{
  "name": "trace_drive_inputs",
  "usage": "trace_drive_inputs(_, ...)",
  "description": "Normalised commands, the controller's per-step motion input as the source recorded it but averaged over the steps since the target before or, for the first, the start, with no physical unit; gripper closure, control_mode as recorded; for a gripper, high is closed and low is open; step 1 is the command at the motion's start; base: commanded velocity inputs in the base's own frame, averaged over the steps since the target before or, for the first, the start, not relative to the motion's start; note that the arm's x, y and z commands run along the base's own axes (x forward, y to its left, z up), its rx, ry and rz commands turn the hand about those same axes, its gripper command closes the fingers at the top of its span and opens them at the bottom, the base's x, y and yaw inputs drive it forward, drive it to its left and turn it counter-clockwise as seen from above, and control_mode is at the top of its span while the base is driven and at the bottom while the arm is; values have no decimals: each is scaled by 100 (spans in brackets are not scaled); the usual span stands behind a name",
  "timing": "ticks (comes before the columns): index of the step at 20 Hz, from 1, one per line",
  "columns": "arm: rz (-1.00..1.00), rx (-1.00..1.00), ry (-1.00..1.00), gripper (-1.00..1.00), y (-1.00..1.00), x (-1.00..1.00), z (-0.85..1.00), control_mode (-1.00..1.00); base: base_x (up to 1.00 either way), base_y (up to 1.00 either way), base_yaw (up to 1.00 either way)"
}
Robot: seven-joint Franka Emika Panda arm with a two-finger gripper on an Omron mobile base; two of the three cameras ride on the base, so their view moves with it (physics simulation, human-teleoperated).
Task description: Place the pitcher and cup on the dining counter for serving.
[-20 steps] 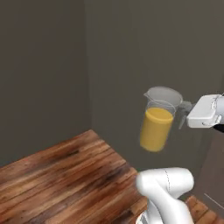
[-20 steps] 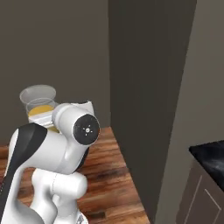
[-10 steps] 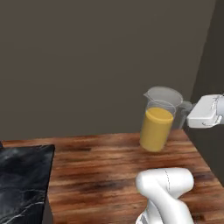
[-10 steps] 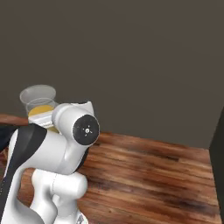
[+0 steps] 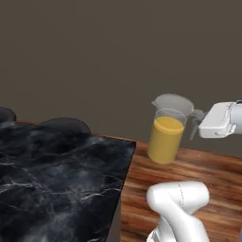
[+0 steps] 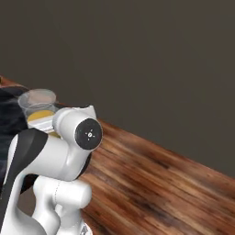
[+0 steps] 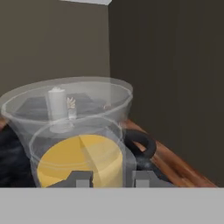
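Observation:
The pitcher (image 5: 166, 137) is a clear jug holding orange-yellow liquid, and it hangs in the air above the wooden floor. My gripper (image 5: 195, 124) is shut on the pitcher's handle side from the right. In the hand view the pitcher (image 7: 78, 131) sits right in front of my gripper (image 7: 111, 178), between the two dark fingertips. The right base view shows the pitcher (image 6: 39, 106) behind the arm's white elbow. The dining counter (image 5: 52, 179), black marble with white veins, lies low at the left, its corner just left of the pitcher. The cup is out of view.
A plain dark wall (image 5: 118, 56) closes the back. Wooden floor (image 6: 156, 183) runs to the right of the counter. Two dark rounded shapes (image 5: 64, 125) rise behind the counter's far edge. Through the pitcher a small grey cylinder (image 7: 57, 105) shows in the distance.
The whole picture has swung as the base moves: the wall corner slid away and the black marble counter came into view at the left. The pitcher stays held the same way.

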Motion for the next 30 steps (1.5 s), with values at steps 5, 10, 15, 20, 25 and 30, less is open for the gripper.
trace_drive_inputs(5,0,0,0,100,0,0,0,100,40,38,72)
trace_drive_inputs(10,0,0,0,100,0,0,0,100,62,-53,55)
trace_drive_inputs(15,0,0,0,100,0,0,0,100,0,-68,69)
trace_drive_inputs(20,0,0,0,100,0,0,0,100,16,-50,71)
trace_drive_inputs(25,0,0,0,100,0,0,0,100,37,-33,47)
trace_drive_inputs(30,0,0,0,100,5,14,0,-100,39,0,5)
